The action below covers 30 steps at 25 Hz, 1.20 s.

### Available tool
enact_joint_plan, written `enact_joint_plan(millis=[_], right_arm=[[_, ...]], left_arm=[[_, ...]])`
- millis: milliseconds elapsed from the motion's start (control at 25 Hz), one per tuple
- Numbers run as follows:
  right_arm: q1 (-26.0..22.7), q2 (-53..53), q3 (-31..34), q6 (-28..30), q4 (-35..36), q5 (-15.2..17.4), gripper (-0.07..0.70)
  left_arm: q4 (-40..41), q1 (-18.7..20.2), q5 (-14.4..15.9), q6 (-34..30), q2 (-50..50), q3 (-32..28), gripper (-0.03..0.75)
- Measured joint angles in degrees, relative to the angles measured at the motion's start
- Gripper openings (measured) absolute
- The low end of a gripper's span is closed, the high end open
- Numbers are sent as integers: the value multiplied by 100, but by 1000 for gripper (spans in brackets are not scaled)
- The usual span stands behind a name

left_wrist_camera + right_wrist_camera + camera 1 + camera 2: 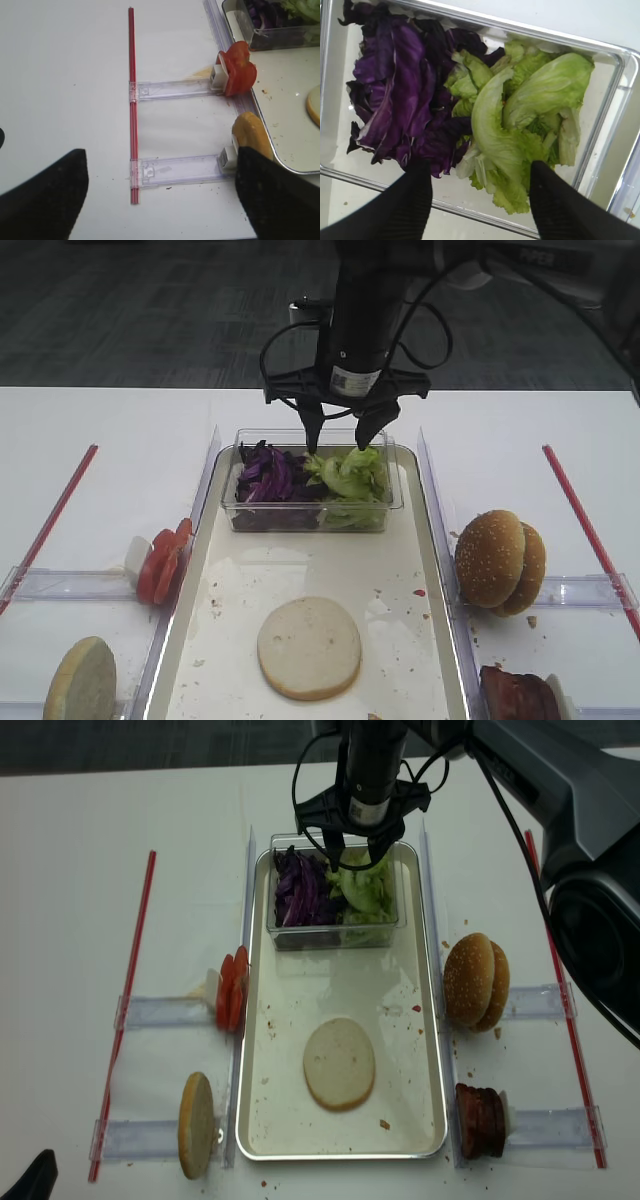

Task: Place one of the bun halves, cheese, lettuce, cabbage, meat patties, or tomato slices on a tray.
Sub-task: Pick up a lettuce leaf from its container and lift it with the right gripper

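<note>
Overhead, right gripper (338, 437) fingers spread, empty; one bun half (309, 647) on tray (429, 570).

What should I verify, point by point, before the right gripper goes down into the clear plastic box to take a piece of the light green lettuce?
1. Right gripper open: ok, black fingers stand apart with nothing between them.
2. Above the light green crinkly lettuce: ok, though the left finger is close to the dark purple cabbage.
3. Clear plastic box inside the long silvery tray: ok.
4. Free space on the tray beside the pale flat bun half: ok.
5. Left gripper out of the way: ok, over the white table, open, holding nothing.
6. Fingers touching the leaves: cannot tell.
</note>
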<state>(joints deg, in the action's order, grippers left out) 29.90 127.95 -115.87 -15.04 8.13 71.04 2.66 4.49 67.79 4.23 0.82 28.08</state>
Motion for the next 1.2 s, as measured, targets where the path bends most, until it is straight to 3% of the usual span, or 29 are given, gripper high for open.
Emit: enact_joint_plan(millis=[200, 720, 1200], right_arm=[[0, 149, 0, -14, -22, -42, 447], [0, 505, -9, -26, -136, -626, 447], [0, 637, -9, -28, -136, -697, 447]], left_arm=[[0, 0, 0, 0, 0, 0, 575], [0, 0, 0, 0, 0, 0, 575], [0, 0, 0, 0, 0, 0, 575]])
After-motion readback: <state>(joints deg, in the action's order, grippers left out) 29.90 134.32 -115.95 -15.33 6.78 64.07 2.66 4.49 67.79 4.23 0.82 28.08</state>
